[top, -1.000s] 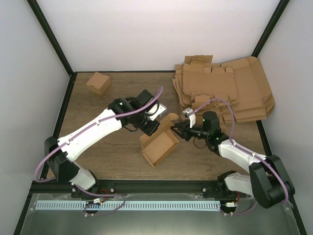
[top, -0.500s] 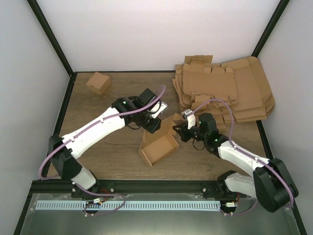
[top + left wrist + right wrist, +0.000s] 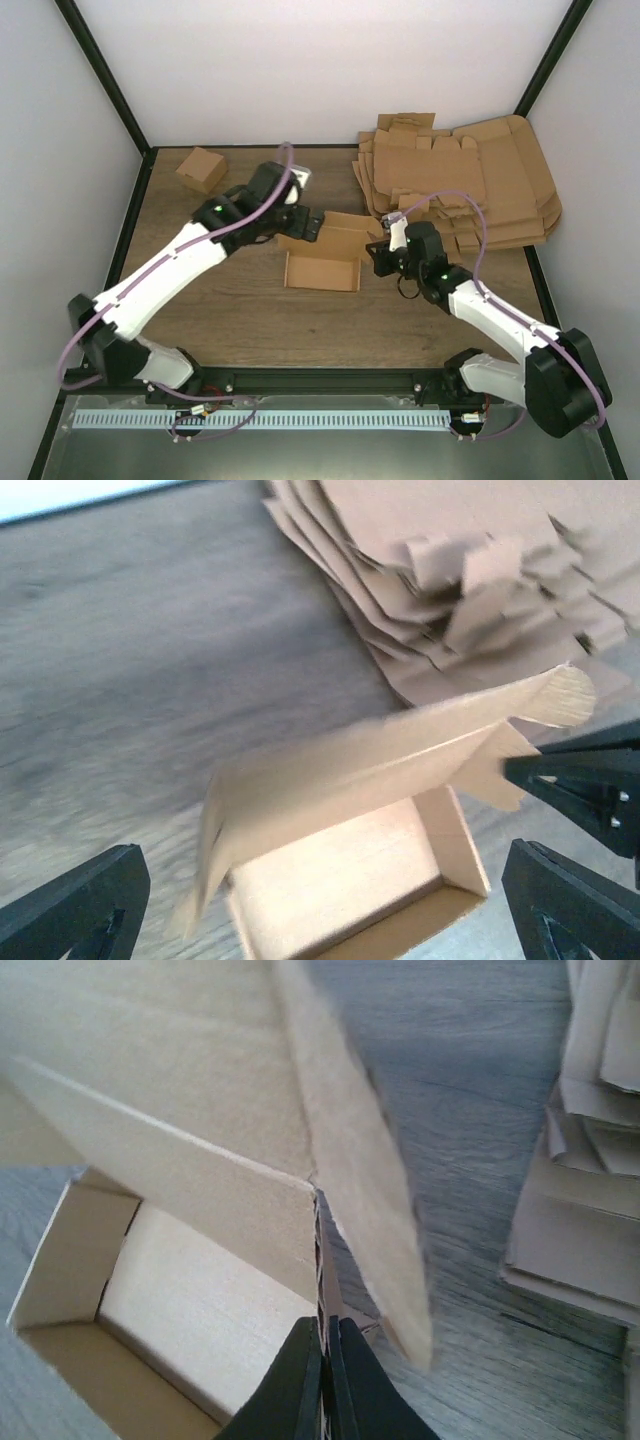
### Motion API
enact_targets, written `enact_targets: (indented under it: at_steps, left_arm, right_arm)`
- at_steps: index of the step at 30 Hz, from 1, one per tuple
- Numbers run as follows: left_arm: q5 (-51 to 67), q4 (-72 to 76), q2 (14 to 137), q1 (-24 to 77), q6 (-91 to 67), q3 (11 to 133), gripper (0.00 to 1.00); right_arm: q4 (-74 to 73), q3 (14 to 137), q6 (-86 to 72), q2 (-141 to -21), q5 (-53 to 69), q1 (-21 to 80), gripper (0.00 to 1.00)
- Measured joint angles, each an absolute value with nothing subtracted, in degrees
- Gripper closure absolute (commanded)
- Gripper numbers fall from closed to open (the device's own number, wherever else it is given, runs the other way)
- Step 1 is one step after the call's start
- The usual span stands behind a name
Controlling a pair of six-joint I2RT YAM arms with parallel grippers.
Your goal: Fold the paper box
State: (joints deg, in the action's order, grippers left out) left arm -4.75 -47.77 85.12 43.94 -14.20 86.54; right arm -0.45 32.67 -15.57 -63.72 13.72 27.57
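Observation:
The paper box [image 3: 322, 268] stands mid-table as an open walled tray, its lid flap [image 3: 340, 232] raised at the back. My left gripper [image 3: 305, 228] hovers above the flap's left end, open wide and holding nothing. In the left wrist view its fingers [image 3: 75, 910] frame the tray [image 3: 350, 865] from above. My right gripper [image 3: 378, 256] is shut on the small side flap at the lid's right end. In the right wrist view the fingertips [image 3: 327, 1338] pinch that side flap, with the tray's inside [image 3: 190, 1310] to the left.
A pile of flat cardboard blanks [image 3: 460, 185] fills the back right, close behind the right arm, and shows as blanks [image 3: 590, 1210] in the right wrist view. A small folded box [image 3: 202, 168] sits at the back left. Black frame rails edge the table.
My left gripper opened, let go of the box and moved up and toward the back of the table. The right gripper closed on the lid's right side flap, and the box swung round square to the table edge.

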Motion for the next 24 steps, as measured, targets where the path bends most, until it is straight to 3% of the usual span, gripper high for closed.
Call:
enact_targets:
  at_steps: [5,10,24]
  left_arm:
    - [-9.63,-44.14,74.63,40.05,-18.20,79.35,0.00]
    - [-5.61,-38.61,63.88,33.26,-22.24,62.87,0.00]
    - [8.45,-23.29,72.14,20.99,-19.44,57.21,0.01]
  right_arm:
    - [-2.57,34.13,-16.60,-65.04,10.57,27.57,0.99]
    - [-5.02,35.66,-17.15,-66.41,9.54,27.57,0.99]
    - [-9.91,41.21,-13.50,-67.46,12.45,27.57,0.99]
